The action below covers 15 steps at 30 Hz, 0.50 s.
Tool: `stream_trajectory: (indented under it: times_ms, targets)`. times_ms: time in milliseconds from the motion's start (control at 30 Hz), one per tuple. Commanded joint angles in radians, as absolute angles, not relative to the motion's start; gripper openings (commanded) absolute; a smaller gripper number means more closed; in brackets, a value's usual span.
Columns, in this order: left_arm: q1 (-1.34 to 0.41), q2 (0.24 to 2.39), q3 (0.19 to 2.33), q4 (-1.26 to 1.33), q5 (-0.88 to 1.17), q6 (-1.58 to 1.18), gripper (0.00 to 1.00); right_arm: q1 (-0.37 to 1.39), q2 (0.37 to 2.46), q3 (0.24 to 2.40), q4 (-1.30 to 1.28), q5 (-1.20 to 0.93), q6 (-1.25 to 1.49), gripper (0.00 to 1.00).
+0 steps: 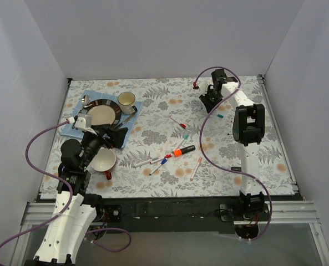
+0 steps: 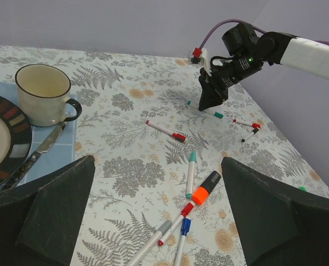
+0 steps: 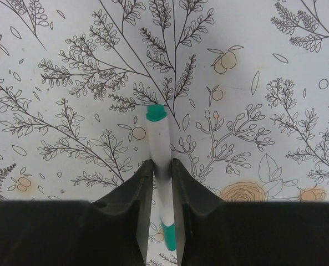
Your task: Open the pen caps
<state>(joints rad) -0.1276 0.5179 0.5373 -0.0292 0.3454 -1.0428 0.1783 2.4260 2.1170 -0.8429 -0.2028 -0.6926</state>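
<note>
My right gripper (image 3: 162, 163) is at the far right of the table (image 1: 211, 102), pointing down, its jaws pressed on both sides of a thin white pen (image 3: 160, 138). That pen lies on the cloth with a teal cap (image 3: 168, 235) at the near end and a teal tip (image 3: 155, 113) beyond the fingers. My left gripper (image 2: 157, 160) hangs open over the table's left middle (image 1: 117, 136), holding nothing. To its right lie a black marker with an orange cap (image 2: 199, 195), a teal-capped pen (image 2: 191, 172), a red cap (image 2: 187, 209) and a blue cap (image 2: 185, 224). Another red-capped pen (image 2: 164, 130) lies farther off.
A cream mug (image 2: 42, 94), a dark-rimmed plate (image 1: 102, 114) and a knife (image 2: 39, 155) sit on a blue mat (image 1: 75, 127) at the back left. A white cup (image 1: 103, 160) stands beside the left arm. Two small pens (image 2: 247, 126) lie right of the right gripper. Grey walls enclose the table.
</note>
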Motion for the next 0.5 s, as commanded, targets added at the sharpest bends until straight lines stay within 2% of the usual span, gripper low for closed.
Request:
stream_trajectory:
  times_ms: [0, 200, 300, 467]
  targets:
    - [-0.132, 0.52, 0.545, -0.023, 0.356, -1.023, 0.98, 0.192, 2.451, 2.092, -0.891, -0.147, -0.726, 0.18]
    - [-0.132, 0.517, 0.54, -0.006, 0.42, -1.048, 0.98, 0.206, 2.425, 2.051, -0.844, -0.169, -0.666, 0.04]
    - [-0.133, 0.52, 0.477, 0.112, 0.596, -1.155, 0.98, 0.204, 2.387, 2.034, -0.819, -0.291, -0.583, 0.03]
    - [-0.141, 0.686, 0.483, 0.264, 0.784, -1.374, 0.98, 0.204, 2.266, 1.915, -0.723, -0.48, -0.471, 0.01]
